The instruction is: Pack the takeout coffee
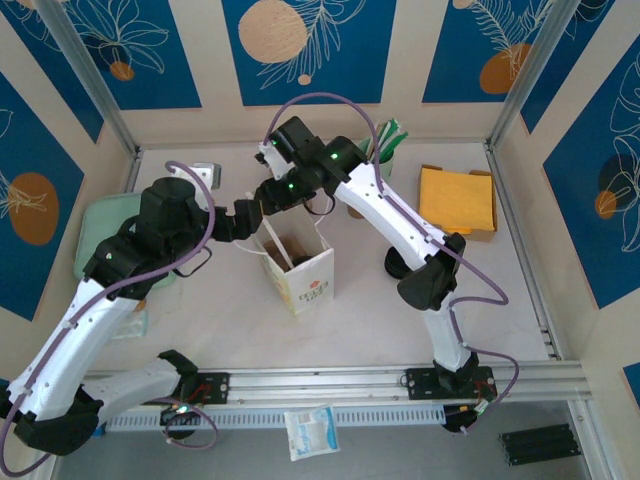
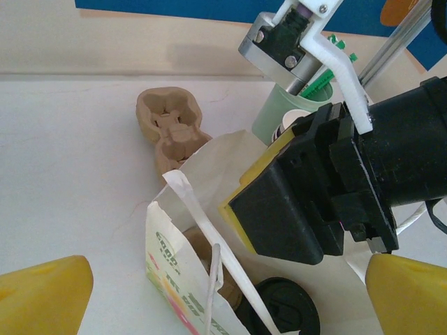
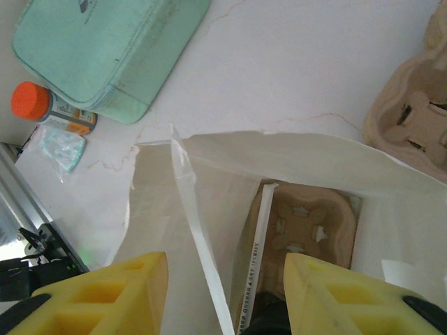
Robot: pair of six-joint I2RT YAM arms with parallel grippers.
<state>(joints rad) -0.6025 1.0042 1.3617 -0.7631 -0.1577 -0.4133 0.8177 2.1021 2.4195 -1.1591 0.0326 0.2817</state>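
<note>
A white paper bag [image 1: 305, 280] stands open at mid-table. Inside it sits the takeout coffee [image 2: 288, 307], its black lid [image 3: 272, 325] showing beside a brown pulp carrier [image 3: 307, 223] and a wrapped straw [image 3: 255, 258] on the bag's floor. My right gripper [image 3: 227, 262] hangs over the bag's mouth, its yellow fingers [image 3: 140, 293] apart and apparently empty, with the lid below them. My left gripper [image 2: 228, 269] is wide open above and to the left of the bag, clear of the bag's top edge and paper handle [image 2: 209, 237].
A second pulp carrier [image 2: 171, 125] lies on the table behind the bag. A green cup of straws [image 1: 385, 150] stands at the back. Yellow napkins [image 1: 458, 200] sit at the back right. A teal case [image 3: 105, 49] and an orange-capped bottle [image 3: 49, 108] lie left.
</note>
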